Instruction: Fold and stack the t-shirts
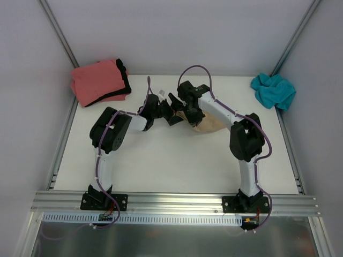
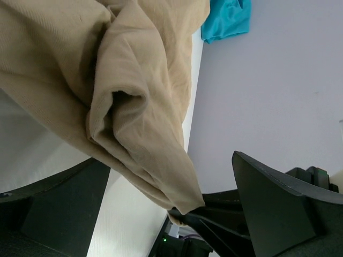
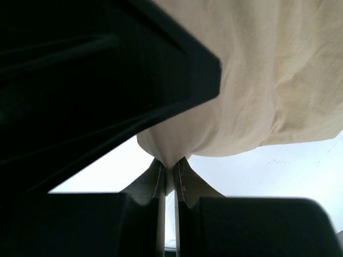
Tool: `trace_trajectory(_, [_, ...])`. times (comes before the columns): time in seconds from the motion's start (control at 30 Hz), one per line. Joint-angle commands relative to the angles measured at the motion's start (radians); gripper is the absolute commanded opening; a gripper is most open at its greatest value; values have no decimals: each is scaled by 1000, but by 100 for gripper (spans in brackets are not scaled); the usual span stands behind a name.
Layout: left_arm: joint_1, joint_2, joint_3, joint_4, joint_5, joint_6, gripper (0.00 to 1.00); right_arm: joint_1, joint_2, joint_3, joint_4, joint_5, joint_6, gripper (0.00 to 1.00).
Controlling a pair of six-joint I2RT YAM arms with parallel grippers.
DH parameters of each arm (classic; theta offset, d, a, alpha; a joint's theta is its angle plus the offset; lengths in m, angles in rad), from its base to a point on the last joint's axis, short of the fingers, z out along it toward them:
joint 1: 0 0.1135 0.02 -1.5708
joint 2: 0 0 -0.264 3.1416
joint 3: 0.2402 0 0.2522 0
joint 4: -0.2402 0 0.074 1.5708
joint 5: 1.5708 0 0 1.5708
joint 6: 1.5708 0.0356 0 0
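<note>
At mid tabletop [image 1: 161,160], right end effector [image 3: 169,171] clamps the tan shirt [image 2: 134,107], cloth hanging; left end effector [image 1: 172,111] gapes wide beside it, empty. Back right lies the teal shirt [image 1: 274,90]; back left, coral shirt [image 1: 96,80] and black shirt [image 1: 125,77].

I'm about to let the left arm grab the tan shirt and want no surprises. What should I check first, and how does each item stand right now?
1. Right gripper shut on the tan shirt: ok.
2. Left gripper open: ok.
3. Cloth hanging between the left fingers: ok in the left wrist view.
4. Which part faces the left gripper, sleeve or hem: cannot tell.
5. Tan shirt spread flat: not ok, it hangs bunched.
6. Pink shirt and black shirt folded at the far left corner: ok. Teal shirt folded: not ok, crumpled at the far right.
</note>
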Motion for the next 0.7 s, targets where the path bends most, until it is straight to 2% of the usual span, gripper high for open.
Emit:
trace_trajectory(0.0, [-14, 10, 46, -25, -32, 33, 99, 12, -49, 45, -28, -15, 12, 0])
trace_trajectory(0.43, [-32, 50, 83, -90, -20, 33, 98, 16, -45, 72, -33, -18, 21, 0])
trace_trajectory(0.67, [-26, 15, 88, -183, 7, 101, 99, 16, -36, 74, -33, -21, 21, 0])
